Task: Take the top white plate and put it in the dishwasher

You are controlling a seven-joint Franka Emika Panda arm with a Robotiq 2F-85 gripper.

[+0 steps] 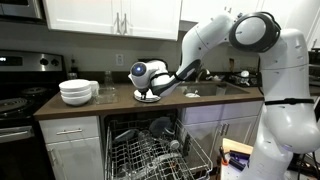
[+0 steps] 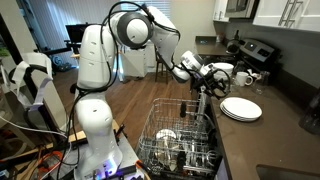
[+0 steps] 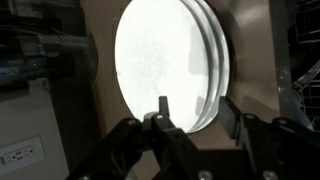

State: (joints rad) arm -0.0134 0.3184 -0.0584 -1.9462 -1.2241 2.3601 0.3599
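Observation:
A stack of white plates lies on the brown counter. The top white plate (image 3: pixel 160 60) fills the wrist view and also shows in both exterior views (image 2: pixel 241 108) (image 1: pixel 148 97). My gripper (image 3: pixel 195 112) is open and hangs just above the stack's edge. One finger is over the top plate's face and the other is outside the rim. The gripper also shows in both exterior views (image 1: pixel 150 85) (image 2: pixel 205 85). The dishwasher (image 1: pixel 150 150) is open below the counter. Its wire rack (image 2: pixel 180 140) is pulled out and holds some dishes.
Stacked deep white bowls (image 1: pixel 77 92) stand on the counter beside the stove (image 1: pixel 15 100). Mugs and bowls (image 2: pixel 245 77) sit behind the plates. A sink with clutter (image 1: pixel 232 80) is to the right of the gripper. White cabinet drawers (image 1: pixel 70 140) flank the dishwasher.

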